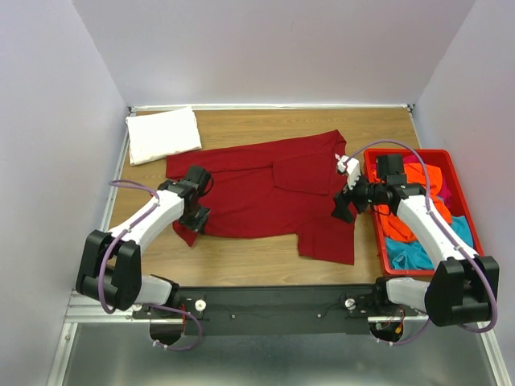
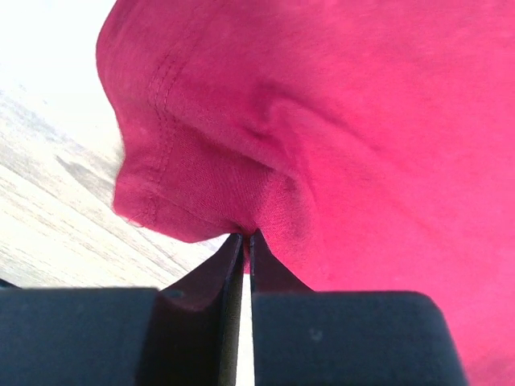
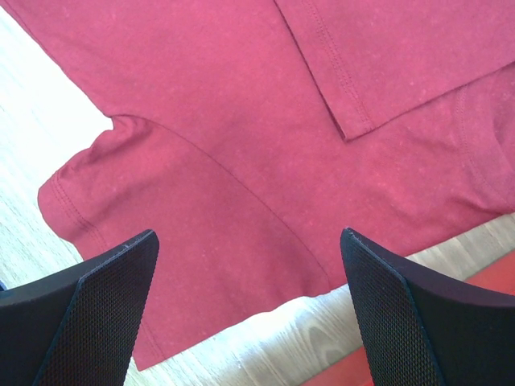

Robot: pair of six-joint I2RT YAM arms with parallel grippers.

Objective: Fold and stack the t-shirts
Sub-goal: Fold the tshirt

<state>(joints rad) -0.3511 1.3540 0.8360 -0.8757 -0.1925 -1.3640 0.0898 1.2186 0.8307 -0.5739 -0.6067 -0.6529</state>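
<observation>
Two arms flanked the dark red t-shirt (image 1: 265,189) in the top view. It lay spread on the table (image 1: 241,261), long axis left-right, with the left gripper (image 1: 195,211) at its left end and the right gripper (image 1: 344,201) at its right edge, both about equally near. Only the left wrist view showed the jaws clenched on a fold of its edge. The right wrist view showed fingers spread wide above the cloth, holding nothing.

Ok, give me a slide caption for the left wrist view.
Left gripper pinching a bunched edge of the dark red t-shirt over the wooden table.
</observation>
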